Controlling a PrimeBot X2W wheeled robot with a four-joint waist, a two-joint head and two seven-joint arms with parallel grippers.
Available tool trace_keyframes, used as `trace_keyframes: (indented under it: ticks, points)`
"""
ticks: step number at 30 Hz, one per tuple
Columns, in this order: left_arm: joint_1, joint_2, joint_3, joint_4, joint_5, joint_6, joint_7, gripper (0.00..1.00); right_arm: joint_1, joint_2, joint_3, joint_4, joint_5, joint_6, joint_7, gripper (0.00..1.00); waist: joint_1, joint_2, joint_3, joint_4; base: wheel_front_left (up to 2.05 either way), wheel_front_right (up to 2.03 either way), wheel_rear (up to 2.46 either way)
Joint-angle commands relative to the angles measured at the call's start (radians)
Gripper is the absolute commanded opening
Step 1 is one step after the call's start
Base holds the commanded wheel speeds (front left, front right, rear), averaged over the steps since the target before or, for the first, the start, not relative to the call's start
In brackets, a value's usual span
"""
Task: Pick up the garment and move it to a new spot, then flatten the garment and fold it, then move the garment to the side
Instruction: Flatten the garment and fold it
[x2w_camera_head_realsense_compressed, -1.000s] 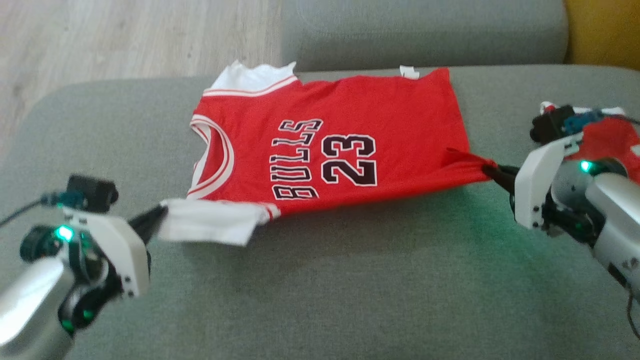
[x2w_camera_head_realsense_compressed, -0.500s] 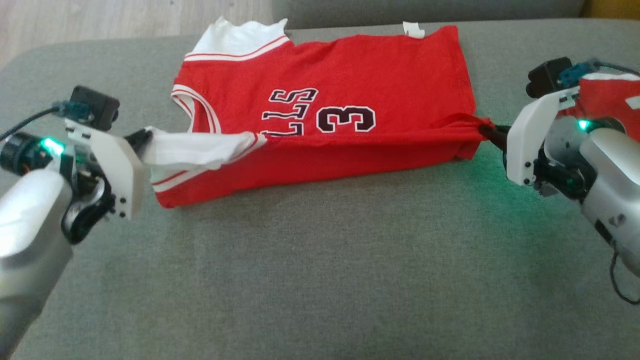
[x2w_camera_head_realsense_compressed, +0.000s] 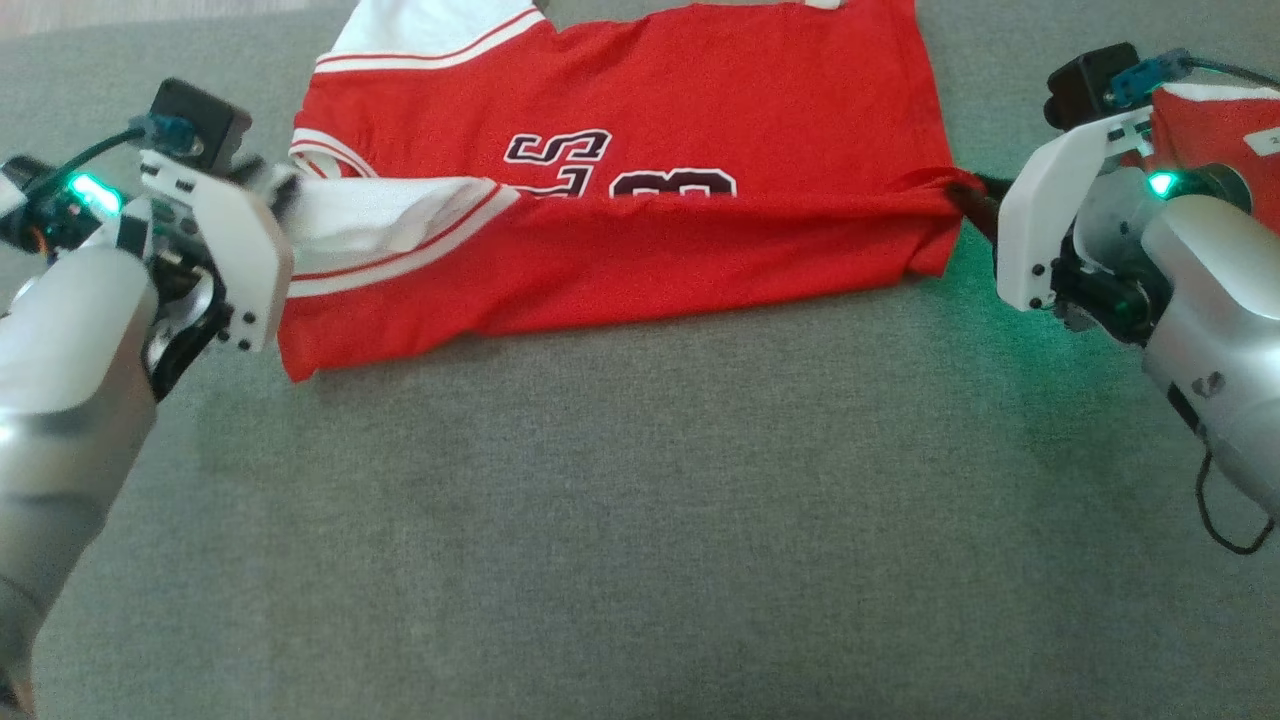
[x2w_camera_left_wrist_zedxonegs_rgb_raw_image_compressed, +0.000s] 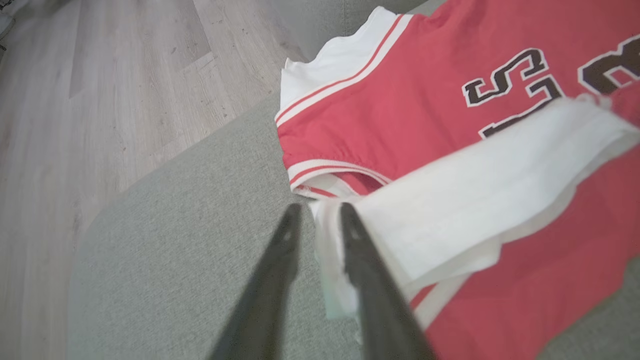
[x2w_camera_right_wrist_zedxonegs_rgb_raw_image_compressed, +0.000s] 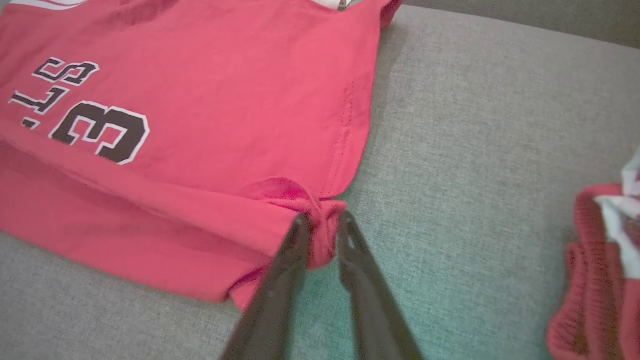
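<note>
Head view: the red garment (x2w_camera_head_realsense_compressed: 620, 230) lies on the grey sofa seat (x2w_camera_head_realsense_compressed: 650, 520), stretched between the two claws. Its near flap is drawn over the far part, so only the upper portions of the dark lettering show above the flap's edge. The left claw (x2w_camera_head_realsense_compressed: 283, 185) is opening to release the white sleeve edge at the garment's left end. The left wrist view confirms white fabric still between the two dark fingers (x2w_camera_left_wrist_zedxonegs_rgb_raw_image_compressed: 285, 240). The right claw (x2w_camera_head_realsense_compressed: 968, 195) is opening to release a bunched red corner at the garment's right end, and the right wrist view confirms that corner gathered between its fingers. The folded near edge rests on the seat, running from just beside the left claw to just beside the right claw. A second red and white cloth (x2w_camera_right_wrist_zedxonegs_rgb_raw_image_compressed: 590, 280) lies on the seat to the right of the right claw, apart from the garment. Pale wooden floor (x2w_camera_left_wrist_zedxonegs_rgb_raw_image_compressed: 100, 100) shows past the seat's edge, beyond the left claw.
</note>
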Motion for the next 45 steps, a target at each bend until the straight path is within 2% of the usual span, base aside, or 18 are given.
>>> trace_keyframes:
  ticks: [1, 3, 6, 9, 13, 16, 18, 21, 25, 29, 33, 37, 45]
  points:
    - [-0.073, 0.018, 0.033, 0.018, 0.005, 0.002, -0.032, 1.00, -0.022, 0.007, -0.003, 0.001, -0.006, 0.003, -0.026, 1.00, -0.0002, 0.0000, 0.008, -0.001, 0.00, 0.00, 0.00]
    - [-0.086, -0.003, 0.038, 0.050, 0.010, 0.005, -0.082, 1.00, -0.026, 0.014, -0.005, 0.012, -0.009, 0.003, -0.061, 1.00, -0.0002, 0.0000, 0.009, 0.001, 0.00, 0.00, 0.00]
    - [-0.099, -0.035, 0.064, 0.091, 0.011, 0.035, -0.196, 1.00, -0.023, 0.018, -0.017, 0.019, -0.006, 0.003, -0.142, 1.00, -0.0002, 0.0000, -0.004, 0.005, 0.00, 0.00, 0.00]
    - [-0.099, -0.066, 0.109, 0.113, -0.003, 0.072, -0.350, 1.00, -0.017, 0.021, -0.053, 0.020, -0.003, 0.003, -0.297, 1.00, -0.0002, 0.0000, -0.026, 0.010, 0.00, 0.00, 0.00]
    - [-0.060, -0.105, 0.179, 0.121, -0.050, 0.097, -0.545, 1.00, 0.020, 0.028, -0.099, 0.015, -0.006, 0.003, -0.526, 1.00, -0.0002, 0.0000, -0.073, 0.017, 0.00, 0.00, 0.00]
    - [-0.012, -0.124, 0.233, 0.095, -0.073, 0.117, -0.606, 1.00, 0.046, 0.031, -0.139, 0.024, -0.054, 0.003, -0.613, 1.00, -0.0002, 0.0000, -0.111, 0.022, 0.00, 0.00, 0.00]
    - [0.028, -0.123, 0.276, 0.033, -0.051, 0.146, -0.614, 1.00, 0.061, 0.036, -0.245, -0.005, -0.090, 0.003, -0.618, 1.00, -0.0002, 0.0000, -0.133, 0.022, 0.00, 0.00, 0.00]
    - [0.147, -0.127, 0.385, -0.130, 0.008, 0.196, -0.615, 1.00, 0.147, 0.049, -0.466, -0.093, -0.217, 0.003, -0.619, 1.00, -0.0002, 0.0000, -0.165, 0.021, 0.00, 0.00, 0.00]
    - [0.360, -0.160, 0.513, -0.308, 0.087, 0.232, -0.615, 1.00, 0.337, 0.129, -0.743, -0.245, -0.437, 0.003, -0.619, 1.00, -0.0002, 0.0000, -0.215, 0.014, 0.00, 0.00, 0.00]
    - [0.550, -0.220, 0.607, -0.420, 0.146, 0.223, -0.615, 1.00, 0.530, 0.259, -0.938, -0.400, -0.625, 0.003, -0.619, 1.00, -0.0002, 0.0000, -0.261, 0.009, 0.00, 0.00, 0.00]
    - [0.687, -0.279, 0.680, -0.479, 0.207, 0.206, -0.615, 1.00, 0.680, 0.349, -1.030, -0.523, -0.759, 0.003, -0.619, 1.00, -0.0002, 0.0000, -0.283, 0.001, 0.00, 0.00, 0.00]
    - [0.785, -0.341, 0.740, -0.494, 0.253, 0.184, -0.615, 1.00, 0.795, 0.378, -1.044, -0.578, -0.835, 0.003, -0.619, 1.00, -0.0002, 0.0000, -0.293, -0.007, 0.00, 0.00, 0.00]
    - [0.842, -0.406, 0.828, -0.428, 0.328, 0.131, -0.615, 1.00, 0.869, 0.384, -1.031, -0.610, -0.801, 0.003, -0.619, 1.00, -0.0002, 0.0000, -0.278, -0.025, 0.00, 0.00, 0.00]
